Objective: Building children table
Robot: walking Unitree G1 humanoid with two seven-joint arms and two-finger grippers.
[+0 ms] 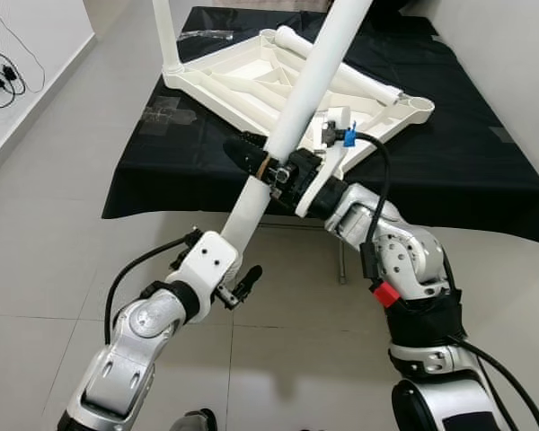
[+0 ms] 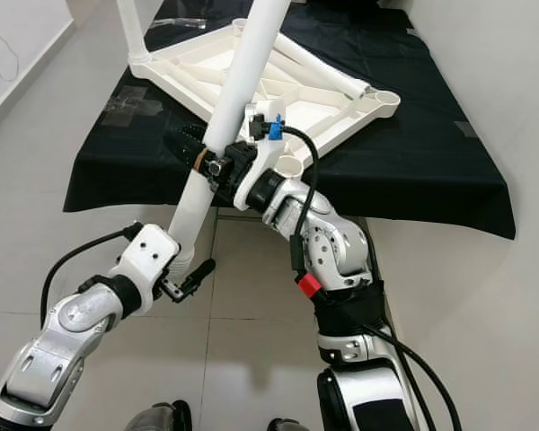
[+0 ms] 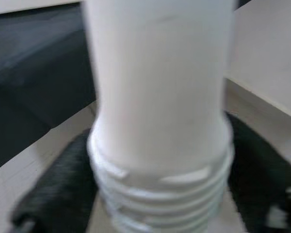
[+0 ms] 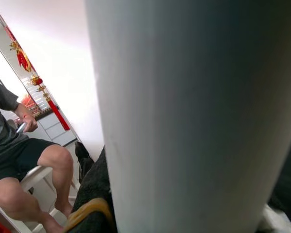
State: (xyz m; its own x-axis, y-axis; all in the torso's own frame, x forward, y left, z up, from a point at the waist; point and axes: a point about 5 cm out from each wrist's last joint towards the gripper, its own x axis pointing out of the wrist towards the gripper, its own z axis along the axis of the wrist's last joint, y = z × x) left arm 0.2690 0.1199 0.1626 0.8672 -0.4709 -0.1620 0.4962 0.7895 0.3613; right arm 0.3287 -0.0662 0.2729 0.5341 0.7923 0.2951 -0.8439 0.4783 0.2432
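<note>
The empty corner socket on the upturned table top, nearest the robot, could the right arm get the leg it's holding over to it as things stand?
Not as things stand. The right gripper grips the white leg well above the corner socket, with a clear gap between them. And the left gripper holds the leg's threaded end, so the leg must be turned first.

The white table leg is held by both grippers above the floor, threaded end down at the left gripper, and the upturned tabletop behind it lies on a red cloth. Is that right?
Not quite. The cloth under the upturned tabletop is black, not red, as the left eye view shows. The rest holds: the white table leg is held by the left gripper at its threaded lower end and by the right gripper higher up.
</note>
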